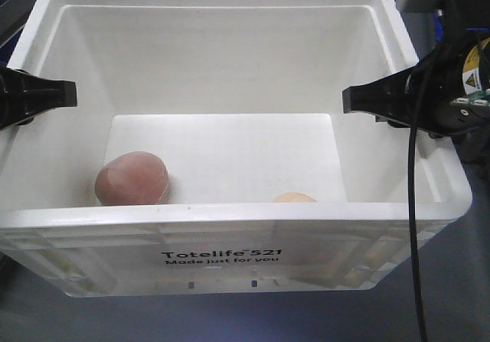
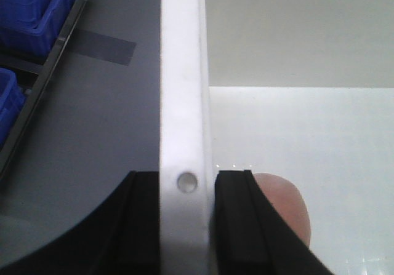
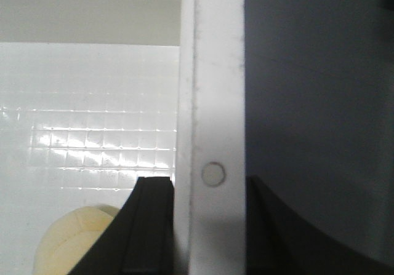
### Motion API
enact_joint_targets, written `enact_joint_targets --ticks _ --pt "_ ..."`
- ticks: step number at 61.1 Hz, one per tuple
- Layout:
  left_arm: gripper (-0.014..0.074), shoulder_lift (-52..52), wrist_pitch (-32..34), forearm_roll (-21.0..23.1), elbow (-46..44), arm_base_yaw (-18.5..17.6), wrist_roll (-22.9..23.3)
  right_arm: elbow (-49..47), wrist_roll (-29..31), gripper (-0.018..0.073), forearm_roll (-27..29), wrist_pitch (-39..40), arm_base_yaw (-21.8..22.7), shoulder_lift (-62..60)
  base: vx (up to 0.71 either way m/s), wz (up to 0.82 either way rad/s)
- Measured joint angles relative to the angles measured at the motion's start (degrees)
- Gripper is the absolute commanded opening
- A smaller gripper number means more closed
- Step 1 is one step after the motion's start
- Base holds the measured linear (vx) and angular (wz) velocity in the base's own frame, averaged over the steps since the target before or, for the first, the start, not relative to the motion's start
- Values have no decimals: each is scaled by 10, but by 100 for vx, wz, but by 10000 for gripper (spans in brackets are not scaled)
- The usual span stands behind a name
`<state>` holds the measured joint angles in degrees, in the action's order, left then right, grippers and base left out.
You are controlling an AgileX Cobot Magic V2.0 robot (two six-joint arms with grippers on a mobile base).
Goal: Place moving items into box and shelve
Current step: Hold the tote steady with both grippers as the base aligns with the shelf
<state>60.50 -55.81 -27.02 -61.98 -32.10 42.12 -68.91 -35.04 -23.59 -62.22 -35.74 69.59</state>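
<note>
A white plastic box marked "Totelife 521" fills the front view. Inside it lie a pinkish-brown rounded item at the front left and a pale yellow-orange round item at the front right, mostly hidden by the near wall. My left gripper is shut on the box's left rim, one finger on each side; the pink item shows beside it. My right gripper is shut on the box's right rim; the pale item lies below it.
Blue crates on a metal rack stand at the left, over a dark grey floor. A black cable hangs from the right arm in front of the box's right side.
</note>
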Motion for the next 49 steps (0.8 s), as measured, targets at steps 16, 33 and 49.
enact_joint_targets --ticks 16,33,49 --pt "95 0 0 0 0 0 0 0 0 85 0 0 0 0 22 47" --pt "95 0 1 1 0 0 0 0 0 85 0 -4 0 0 19 57" --pt "95 0 0 1 0 0 0 0 0 85 1 -5 0 0 17 66"
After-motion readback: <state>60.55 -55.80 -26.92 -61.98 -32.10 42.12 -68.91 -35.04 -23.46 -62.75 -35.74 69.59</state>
